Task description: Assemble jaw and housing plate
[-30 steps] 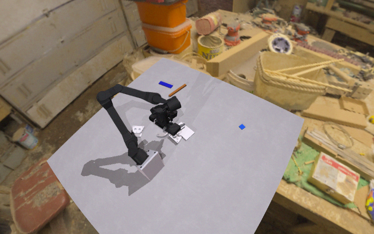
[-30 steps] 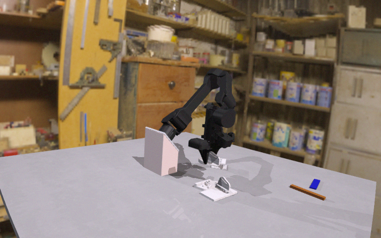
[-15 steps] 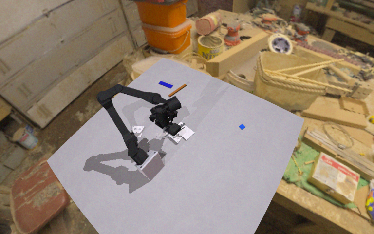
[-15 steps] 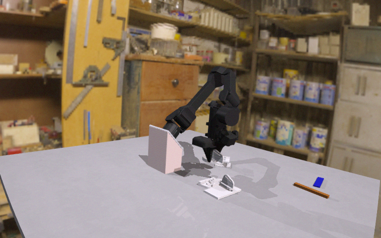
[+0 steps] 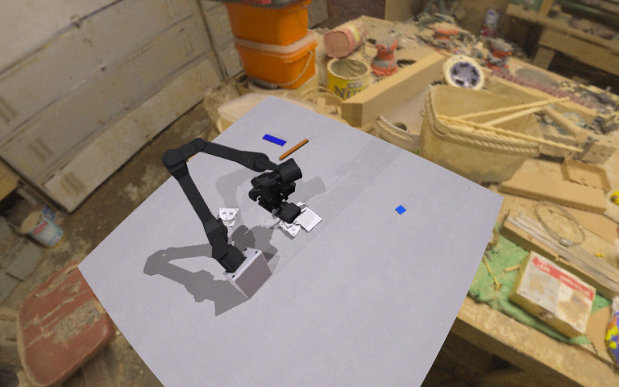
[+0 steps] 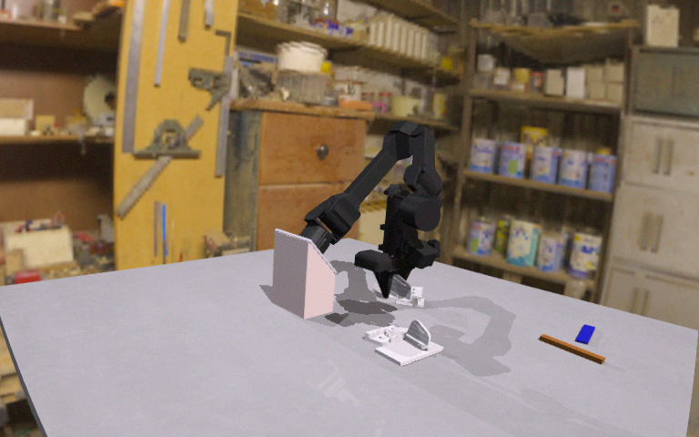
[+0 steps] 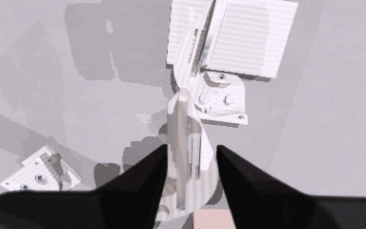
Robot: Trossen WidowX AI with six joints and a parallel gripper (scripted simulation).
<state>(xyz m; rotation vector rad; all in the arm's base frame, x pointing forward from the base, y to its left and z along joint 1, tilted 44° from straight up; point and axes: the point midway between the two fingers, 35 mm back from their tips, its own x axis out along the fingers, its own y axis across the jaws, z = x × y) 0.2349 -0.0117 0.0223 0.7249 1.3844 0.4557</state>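
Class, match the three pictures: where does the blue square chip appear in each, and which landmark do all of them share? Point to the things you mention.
Top view: the blue square chip (image 5: 400, 210) lies right of centre on the grey table, well to the right of the arm.
Exterior view: not in it.
Wrist view: not in it.
Shared landmark: the square white plate (image 5: 310, 219) (image 6: 407, 351) (image 7: 253, 38), lying against the white piece with round pegs (image 5: 289, 227) (image 6: 379, 334) (image 7: 221, 106).
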